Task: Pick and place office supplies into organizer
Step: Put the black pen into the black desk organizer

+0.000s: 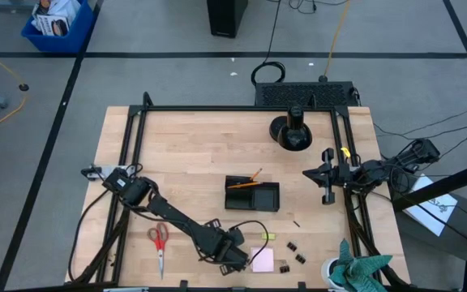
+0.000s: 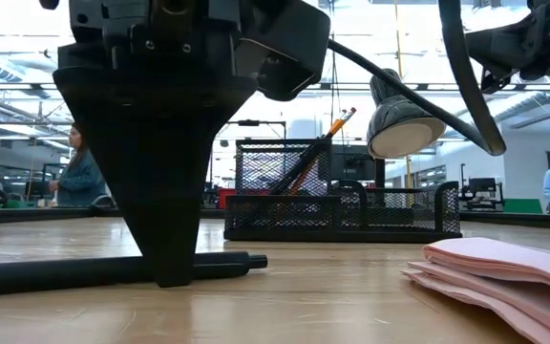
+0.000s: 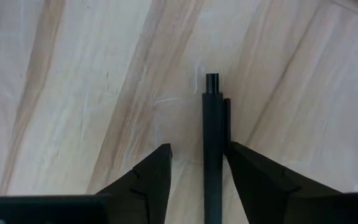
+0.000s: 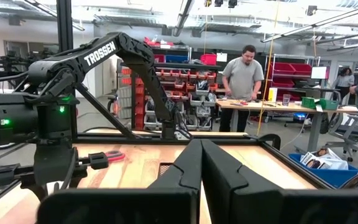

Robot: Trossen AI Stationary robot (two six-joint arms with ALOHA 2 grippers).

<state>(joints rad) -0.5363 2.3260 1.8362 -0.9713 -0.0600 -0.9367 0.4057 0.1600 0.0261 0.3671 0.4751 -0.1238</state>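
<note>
Left wrist view alone: left end effector (image 3: 197,171) straddling dark pen (image 3: 212,149)

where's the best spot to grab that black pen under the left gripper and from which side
Grip the black pen across its slim barrel, coming straight down from above, since it lies flat on the table. The left gripper already straddles it, fingers open either side.

1 scissors (image 1: 159,241); 1 pink sticky-note pad (image 1: 262,259); 1 organizer (image 1: 252,195); 3 binder clips (image 1: 292,256); 1 pen (image 3: 212,155)

Overhead, table-level, 2 wrist views — sharing tabletop (image 1: 193,162).
</note>
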